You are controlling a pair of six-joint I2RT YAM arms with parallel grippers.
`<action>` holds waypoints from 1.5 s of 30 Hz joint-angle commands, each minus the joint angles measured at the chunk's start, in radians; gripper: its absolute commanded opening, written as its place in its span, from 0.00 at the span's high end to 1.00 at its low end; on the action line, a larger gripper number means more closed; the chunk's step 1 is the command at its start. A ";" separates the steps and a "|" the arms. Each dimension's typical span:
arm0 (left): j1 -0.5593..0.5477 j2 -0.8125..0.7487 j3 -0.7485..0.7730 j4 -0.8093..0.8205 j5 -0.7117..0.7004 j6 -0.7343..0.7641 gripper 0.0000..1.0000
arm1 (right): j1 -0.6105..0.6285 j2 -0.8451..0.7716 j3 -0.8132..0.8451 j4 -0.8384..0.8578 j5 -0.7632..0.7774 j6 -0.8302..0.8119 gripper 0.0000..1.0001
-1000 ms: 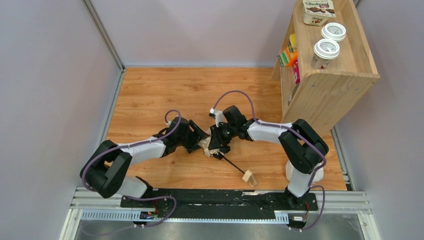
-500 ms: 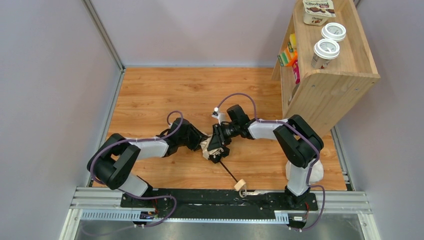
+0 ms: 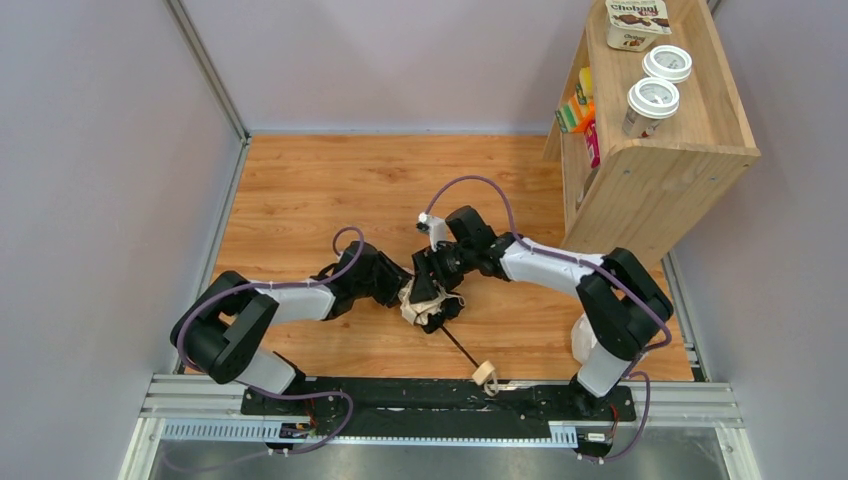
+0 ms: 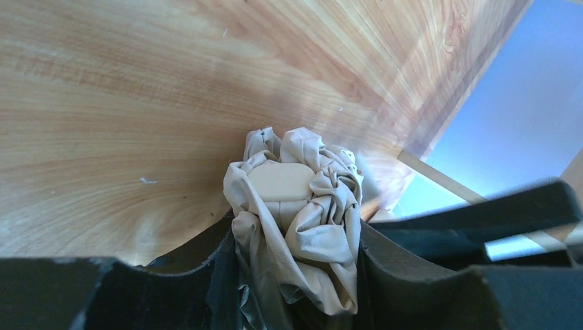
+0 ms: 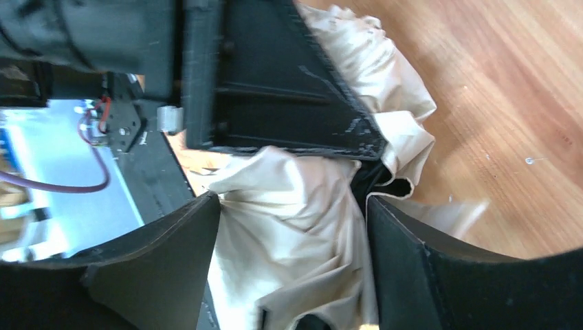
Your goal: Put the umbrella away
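The umbrella lies on the wooden floor. Its cream canopy [image 3: 418,301] is bunched up between both grippers. A thin dark shaft [image 3: 458,345] runs toward the near rail and ends in the pale wooden handle [image 3: 486,376]. My left gripper [image 3: 404,291] is shut on the canopy; in the left wrist view the crumpled fabric [image 4: 295,185] is pinched between both black fingers [image 4: 412,275]. My right gripper [image 3: 433,288] stands open around the same bundle from the other side. In its wrist view loose fabric [image 5: 275,275] fills the wide gap between the fingers [image 5: 158,268].
A wooden shelf unit [image 3: 650,170] stands at the right rear, with two lidded cups [image 3: 652,103] and a yoghurt pack [image 3: 637,22] on top. A white plastic bag [image 3: 583,338] sits by the right arm's base. Grey walls close in on both sides, and a metal rail [image 3: 430,400] runs along the near edge.
My left gripper has closed on the canopy. My right gripper has opened from a narrow grip to wide jaws. The handle has swung a little toward the near rail.
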 commanded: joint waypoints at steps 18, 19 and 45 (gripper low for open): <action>-0.011 -0.069 -0.003 -0.058 0.061 -0.187 1.00 | 0.337 0.077 0.074 -0.087 0.839 -0.271 0.24; -0.009 -0.072 -0.003 -0.063 0.064 -0.190 1.00 | 0.337 0.089 0.078 -0.086 0.855 -0.271 0.26; -0.009 -0.152 0.068 -0.276 -0.039 0.201 0.24 | 0.049 -0.026 -0.023 0.150 0.055 0.007 1.00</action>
